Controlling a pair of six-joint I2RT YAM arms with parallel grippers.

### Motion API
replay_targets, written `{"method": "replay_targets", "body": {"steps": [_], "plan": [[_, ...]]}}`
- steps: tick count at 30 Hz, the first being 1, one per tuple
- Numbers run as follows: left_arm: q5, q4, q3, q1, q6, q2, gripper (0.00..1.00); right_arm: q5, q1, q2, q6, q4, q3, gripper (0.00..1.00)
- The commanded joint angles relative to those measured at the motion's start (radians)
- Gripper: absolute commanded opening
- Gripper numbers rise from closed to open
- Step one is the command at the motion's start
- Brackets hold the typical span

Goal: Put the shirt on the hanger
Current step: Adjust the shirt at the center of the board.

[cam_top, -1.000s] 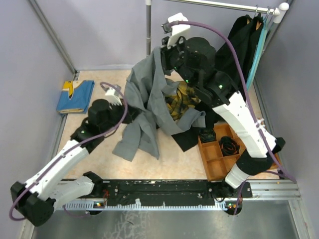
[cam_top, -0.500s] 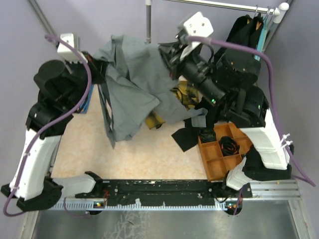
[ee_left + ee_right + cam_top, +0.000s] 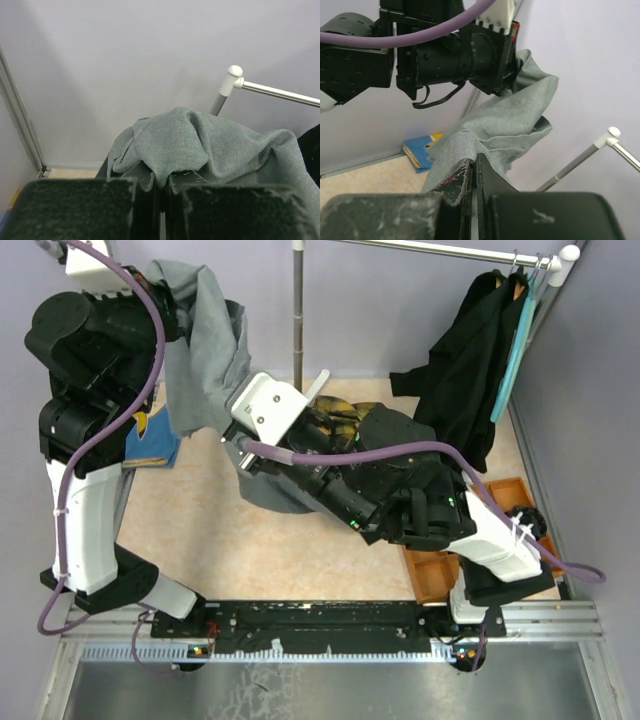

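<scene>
**A:** How will the shirt [image 3: 205, 340] handle?

**B:** I'd judge it soft, light and floppy. It's thin gray cloth that sags wherever nothing holds it. A seam, hem or collar makes the safest hold, since a pinch on 1 loose layer could slip out.

**A:** And the jaws?

**B:** Both pairs are closed on cloth. The left gripper [image 3: 161, 187], high by the left wall, pinches a bunched fold that mounds up right over its fingertips. The right gripper [image 3: 472, 172], nearer the middle, clamps a hemmed edge. The shirt hangs between the 2. I can't tell whether its lower end touches the table.

**A:** And the hanger?

**B:** A teal hanger [image 3: 513, 355] hangs from the rail [image 3: 440, 250] at far right, beside a black garment [image 3: 460, 380] and well apart from the shirt. Its lower bar I can't make out.
</scene>
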Motion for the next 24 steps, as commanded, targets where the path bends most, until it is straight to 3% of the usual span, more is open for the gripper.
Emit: {"method": "replay_targets", "body": {"steps": [1,3,5,9,11,13,16,18,24], "plan": [[-0.012,0.079,-0.01,0.017,0.037,0.028,0.0,0.131,0.015,-0.037,-0.12,0.1,0.028,0.0],[0.056,0.073,-0.118,0.066,-0.005,0.029,0.0,0.164,-0.018,-0.062,-0.046,0.025,0.01,0.0],[0.23,0.095,-0.27,0.162,-0.082,0.02,0.0,0.13,-0.12,-0.134,0.167,-0.101,-0.061,0.0],[0.536,0.23,-0.581,0.285,-0.154,0.015,0.0,-0.173,-0.469,-0.302,0.516,-0.226,-0.459,0.0],[0.64,0.278,-0.684,0.289,-0.136,0.049,0.0,-0.328,-0.593,-0.343,0.608,-0.234,-0.63,0.0],[0.706,0.3,-0.749,0.289,-0.13,0.102,0.06,-0.473,-0.687,-0.359,0.671,-0.226,-0.758,0.0],[0.734,0.297,-0.811,0.289,-0.114,0.173,0.28,-0.574,-0.765,-0.359,0.74,-0.196,-0.88,0.0],[0.712,0.281,-0.841,0.289,-0.112,0.186,0.53,-0.614,-0.798,-0.352,0.772,-0.179,-0.917,0.0],[0.661,0.275,-0.986,0.288,-0.128,0.025,0.85,-0.673,-0.85,-0.303,0.816,-0.139,-0.926,0.0]]}}
